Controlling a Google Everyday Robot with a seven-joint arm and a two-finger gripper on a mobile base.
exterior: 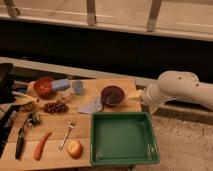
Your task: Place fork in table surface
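Note:
The fork (pixel 67 135) is slim and silvery. It lies flat on the tan wooden table surface (pixel 55 127), near the front, between an orange carrot (pixel 42 145) and the green tray (pixel 124 137). Nothing holds the fork. My white arm (pixel 180 89) reaches in from the right. My gripper (pixel 142 98) is at the arm's end by the table's right edge, next to a dark red bowl (pixel 112 94), well away from the fork.
A peach-coloured apple (pixel 75 148) lies by the fork's handle. A black-handled tool (pixel 21 137) lies at the front left. Grapes (pixel 55 106), a red bowl (pixel 44 86), a blue sponge (pixel 61 84), a grey cup (pixel 78 87) and a grey cloth (pixel 91 106) sit further back.

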